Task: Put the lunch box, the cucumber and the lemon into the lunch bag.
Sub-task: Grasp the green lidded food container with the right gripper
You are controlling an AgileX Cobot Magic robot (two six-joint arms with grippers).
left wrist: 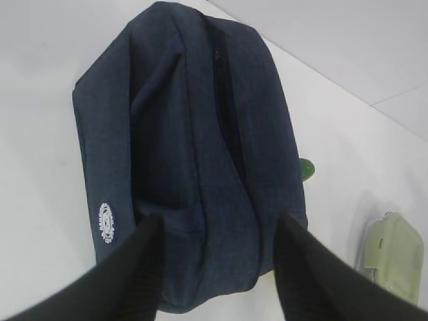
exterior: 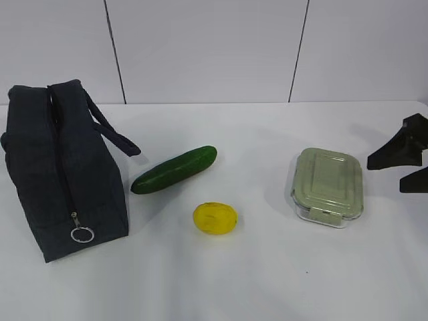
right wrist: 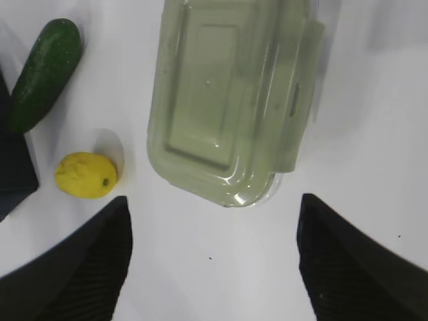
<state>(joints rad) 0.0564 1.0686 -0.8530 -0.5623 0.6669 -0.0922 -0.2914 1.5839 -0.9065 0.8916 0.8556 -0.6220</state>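
Right gripper (right wrist: 214, 261) hangs with jaws wide apart over the white bench (right wrist: 374, 120), holding nothing. The lunch box (right wrist: 231, 93) sits at twelve o'clock, lid on. The lemon (right wrist: 85, 175) lies at nine, the cucumber (right wrist: 45, 72) up at ten.

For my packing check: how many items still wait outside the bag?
3: the cucumber beside the lunch bag, the lemon in front of it, the lunch box to the right.
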